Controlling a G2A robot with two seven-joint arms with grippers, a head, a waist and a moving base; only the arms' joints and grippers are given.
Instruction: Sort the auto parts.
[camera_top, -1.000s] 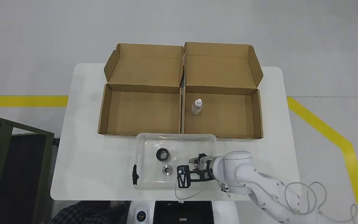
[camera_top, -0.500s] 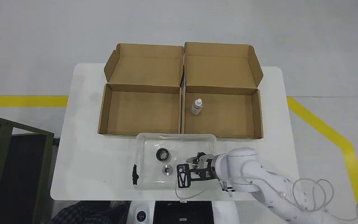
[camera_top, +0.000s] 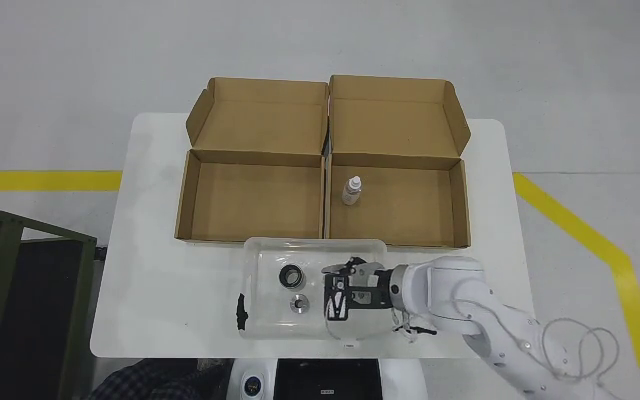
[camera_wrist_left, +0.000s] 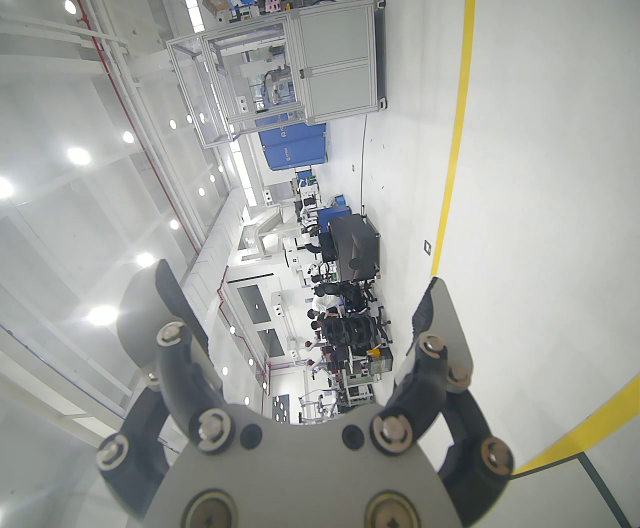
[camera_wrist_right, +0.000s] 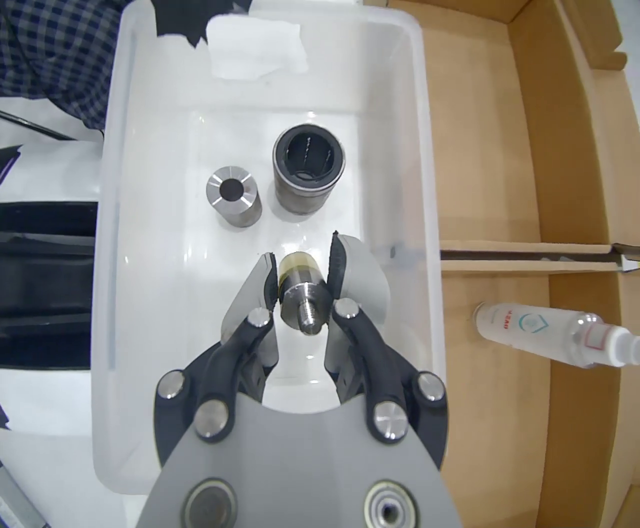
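Right hand: closed on a threaded stud, one pad on each side of its round body. In the top view it sits low and centre, over the clear bin.
Held part: the stud's yellowish collar points away from the wrist and its thread points back toward it. Whether it is clear of the bin floor cannot be told.
Why this grip: holding it across the smooth barrel probably gives the pads the steadiest seat (the thread would be a poorer one).
Bin neighbours: a black-bored sleeve and a small steel cylinder stand upright just beyond the fingertips, apart from each other and untouched, so they are likely waiting their turn.
Boxes: the left box and the right box lie open side by side above the bin in the top view, apparently as sorting destinations. The right box holds a spray bottle near the shared wall.
Counter: white, and carries the bin and both boxes.
Left hand: fingers spread with nothing between them, pointed off into the room.
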